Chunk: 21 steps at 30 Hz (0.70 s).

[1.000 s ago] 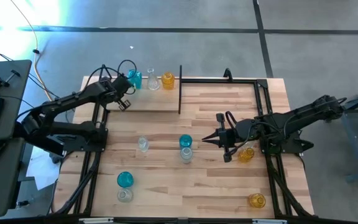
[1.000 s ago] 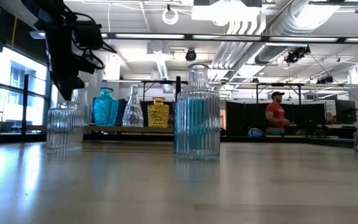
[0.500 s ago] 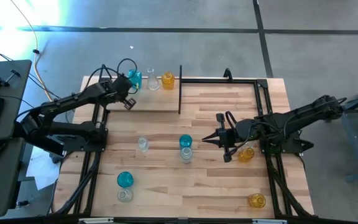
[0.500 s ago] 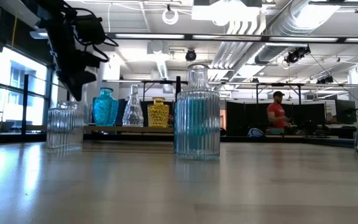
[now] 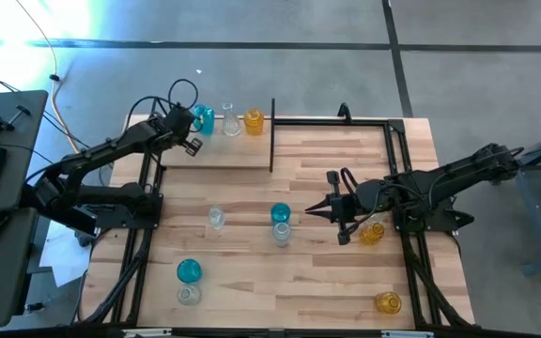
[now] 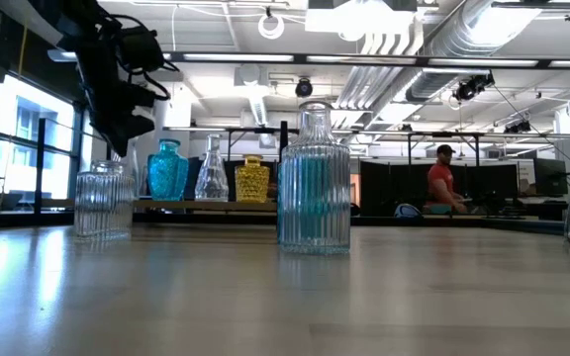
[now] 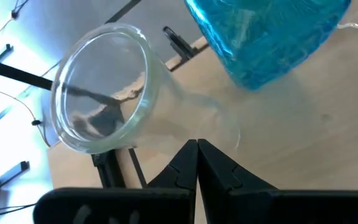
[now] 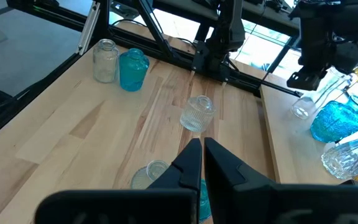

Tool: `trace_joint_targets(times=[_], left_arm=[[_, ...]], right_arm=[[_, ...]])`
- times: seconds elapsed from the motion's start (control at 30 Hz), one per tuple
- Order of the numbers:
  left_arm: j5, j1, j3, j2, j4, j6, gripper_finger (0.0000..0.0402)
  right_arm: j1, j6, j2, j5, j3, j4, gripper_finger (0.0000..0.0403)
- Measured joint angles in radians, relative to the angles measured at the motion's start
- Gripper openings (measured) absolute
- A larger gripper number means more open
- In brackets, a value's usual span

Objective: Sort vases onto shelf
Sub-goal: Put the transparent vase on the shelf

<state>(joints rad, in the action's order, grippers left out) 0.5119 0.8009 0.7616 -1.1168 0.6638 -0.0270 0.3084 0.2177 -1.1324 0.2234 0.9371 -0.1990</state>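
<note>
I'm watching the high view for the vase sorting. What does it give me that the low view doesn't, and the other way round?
Only the high view shows the right gripper waiting mid-table, the two amber table vases beside that arm, and the teal front vase near the table's front-left. Only the low view shows a person in a red shirt in the room behind. Both show the shelf carrying a teal shelf vase, a clear shelf vase and an amber shelf vase, with the left gripper at its left end.
</note>
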Motion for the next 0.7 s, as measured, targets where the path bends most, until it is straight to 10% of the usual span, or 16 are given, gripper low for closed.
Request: trace_joint_targets(times=[0.7], left_arm=[[-0.015,0.064,0.000,0.000,-0.095,0.031,0.0000]], right_arm=[[0.000,0.000,0.000,0.000,0.000,0.000,0.0000]])
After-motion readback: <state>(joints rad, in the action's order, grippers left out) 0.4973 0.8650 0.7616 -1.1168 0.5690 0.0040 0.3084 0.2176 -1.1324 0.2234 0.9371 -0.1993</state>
